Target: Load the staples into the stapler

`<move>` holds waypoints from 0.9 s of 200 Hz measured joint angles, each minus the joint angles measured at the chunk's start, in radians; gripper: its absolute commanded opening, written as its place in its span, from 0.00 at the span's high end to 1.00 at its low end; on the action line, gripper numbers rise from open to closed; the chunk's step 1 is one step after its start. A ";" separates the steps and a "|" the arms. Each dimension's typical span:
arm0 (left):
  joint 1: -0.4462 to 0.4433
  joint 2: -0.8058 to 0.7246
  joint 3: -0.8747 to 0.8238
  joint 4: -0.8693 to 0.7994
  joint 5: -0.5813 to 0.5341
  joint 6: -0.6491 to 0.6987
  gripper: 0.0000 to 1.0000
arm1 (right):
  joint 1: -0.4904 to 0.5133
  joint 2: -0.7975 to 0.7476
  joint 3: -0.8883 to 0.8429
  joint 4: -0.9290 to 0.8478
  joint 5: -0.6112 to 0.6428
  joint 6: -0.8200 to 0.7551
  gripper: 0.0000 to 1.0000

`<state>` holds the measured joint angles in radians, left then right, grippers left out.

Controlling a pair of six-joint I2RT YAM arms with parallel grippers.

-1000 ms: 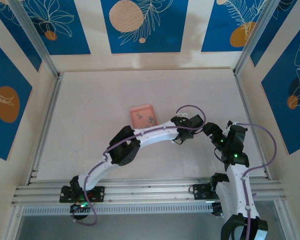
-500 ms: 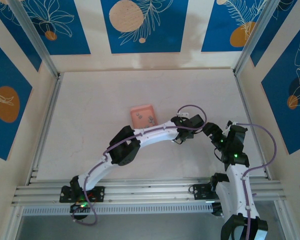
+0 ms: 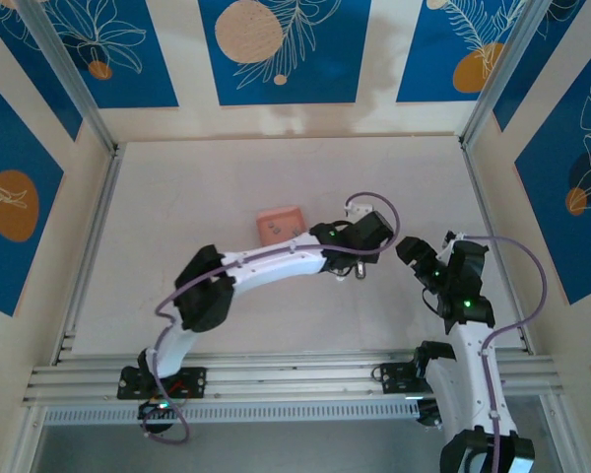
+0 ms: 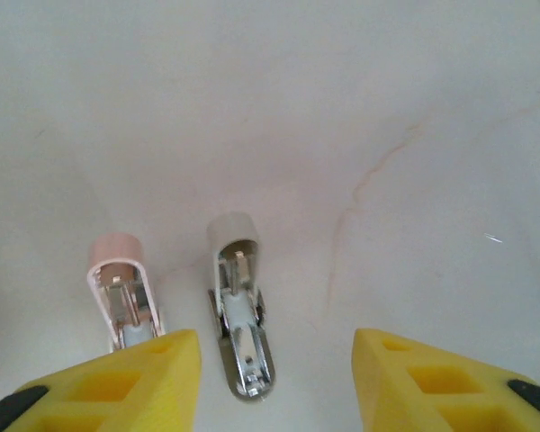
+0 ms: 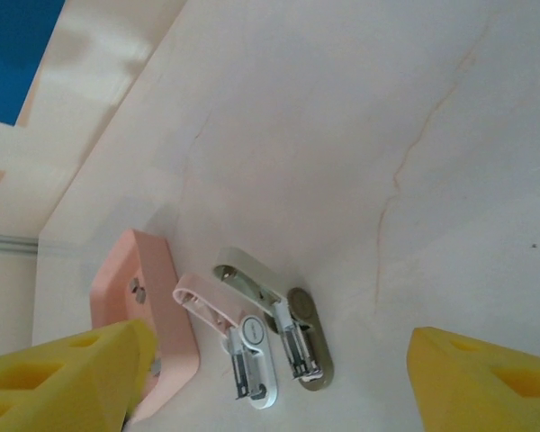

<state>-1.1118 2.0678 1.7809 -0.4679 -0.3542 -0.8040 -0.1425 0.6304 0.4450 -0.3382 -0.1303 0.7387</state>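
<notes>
A pale, matte surface with faint brownish veins fills a boxed cell. The walls carry blue panels with orange discs and white line-drawn leaves, and ribbed aluminium rails run along the near edge and up both sides.

From above, the left arm's white links and its looping purple cable cover the near corner of the salmon-pink tray, a shallow rounded rectangle with a smooth plastic look. The right wrist camera sees only part of the tray past its own finger. Inside the tray sit several tiny grey pieces, probably the staples, though they are too small to make out.

Just beside the tray, on the bare surface, lie two slim staplers, side by side and hinged open. The pink stapler has a rounded cap and a shiny chrome channel. The grey stapler ends in a polished oval base.

The left tool is released, its blocky yellow fingers apart above the grey stapler and grasping nothing. The right tool is spread wide, empty, and well above both staplers
</notes>
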 measured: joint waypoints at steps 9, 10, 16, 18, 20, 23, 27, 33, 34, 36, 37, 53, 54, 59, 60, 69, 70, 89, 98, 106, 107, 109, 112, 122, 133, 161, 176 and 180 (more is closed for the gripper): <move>0.007 -0.056 -0.069 0.045 0.032 0.025 0.54 | 0.021 0.001 0.002 0.000 0.002 0.000 0.23; 0.008 -0.064 -0.080 0.051 0.035 0.029 0.54 | 0.022 0.001 0.002 0.000 0.002 0.000 0.23; 0.016 -0.104 -0.131 0.083 0.061 0.051 0.54 | 0.039 0.002 0.003 0.000 0.004 0.000 0.23; 0.019 -0.117 -0.148 0.089 0.068 0.056 0.54 | 0.044 0.003 0.003 0.000 0.004 0.000 0.23; 0.022 -0.125 -0.158 0.095 0.075 0.061 0.54 | 0.051 0.005 0.003 0.000 0.004 0.000 0.23; 0.027 -0.140 -0.180 0.106 0.087 0.074 0.53 | 0.060 0.008 0.003 0.000 0.007 0.000 0.23; 0.036 -0.165 -0.212 0.121 0.104 0.089 0.53 | 0.071 0.010 0.004 0.000 0.010 -0.001 0.23; 0.051 -0.194 -0.254 0.135 0.128 0.114 0.51 | 0.092 0.018 0.005 0.000 0.016 -0.001 0.23; 0.053 -0.197 -0.258 0.138 0.132 0.117 0.51 | 0.096 0.020 0.006 0.000 0.018 -0.001 0.23; 0.059 -0.206 -0.272 0.143 0.140 0.126 0.51 | 0.100 0.023 0.006 0.000 0.019 -0.001 0.23; 0.062 -0.211 -0.280 0.147 0.144 0.130 0.51 | 0.104 0.024 0.007 0.000 0.021 -0.002 0.23; 0.117 -0.267 -0.361 0.159 0.208 0.190 0.49 | 0.150 0.059 0.015 0.000 0.035 -0.006 0.23; 0.120 -0.269 -0.364 0.159 0.212 0.194 0.49 | 0.154 0.063 0.016 0.000 0.037 -0.008 0.23; 0.140 -0.282 -0.386 0.159 0.234 0.214 0.49 | 0.166 0.075 0.019 -0.001 0.040 -0.008 0.23; 0.143 -0.283 -0.388 0.159 0.238 0.218 0.49 | 0.170 0.079 0.019 0.000 0.042 -0.009 0.23; 0.179 -0.301 -0.416 0.157 0.278 0.259 0.46 | 0.191 0.101 0.026 -0.001 0.046 -0.013 0.23; 0.184 -0.303 -0.420 0.155 0.283 0.265 0.46 | 0.193 0.103 0.026 -0.001 0.047 -0.014 0.23; 0.248 -0.313 -0.439 0.124 0.351 0.364 0.43 | 0.229 0.141 0.044 0.000 0.049 -0.025 0.23; 0.272 -0.313 -0.439 0.106 0.372 0.409 0.42 | 0.242 0.156 0.055 0.000 0.049 -0.031 0.23; 0.290 -0.312 -0.438 0.082 0.388 0.455 0.41 | 0.251 0.167 0.064 0.000 0.049 -0.033 0.23; 0.291 -0.312 -0.438 0.080 0.389 0.460 0.41 | 0.253 0.169 0.066 0.000 0.049 -0.034 0.23; 0.294 -0.312 -0.436 0.073 0.393 0.476 0.41 | 0.255 0.171 0.068 0.001 0.049 -0.034 0.24; 0.298 -0.311 -0.434 0.063 0.397 0.488 0.40 | 0.259 0.174 0.071 0.000 0.049 -0.035 0.23; 0.307 -0.300 -0.422 0.028 0.411 0.544 0.39 | 0.268 0.181 0.077 0.001 0.050 -0.037 0.24; 0.313 -0.279 -0.398 -0.010 0.425 0.597 0.37 | 0.277 0.185 0.078 0.004 0.050 -0.038 0.24; 0.320 -0.189 -0.330 -0.083 0.459 0.710 0.36 | 0.298 0.187 0.078 0.003 0.053 -0.038 0.24; 0.321 -0.137 -0.304 -0.119 0.491 0.750 0.35 | 0.304 0.187 0.078 0.002 0.053 -0.038 0.24; 0.321 -0.124 -0.298 -0.127 0.499 0.756 0.36 | 0.306 0.187 0.079 0.000 0.053 -0.038 0.24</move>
<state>-0.7910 1.9438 1.4826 -0.5949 0.1452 -0.0479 0.1631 0.8177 0.5236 -0.3378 -0.0776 0.7010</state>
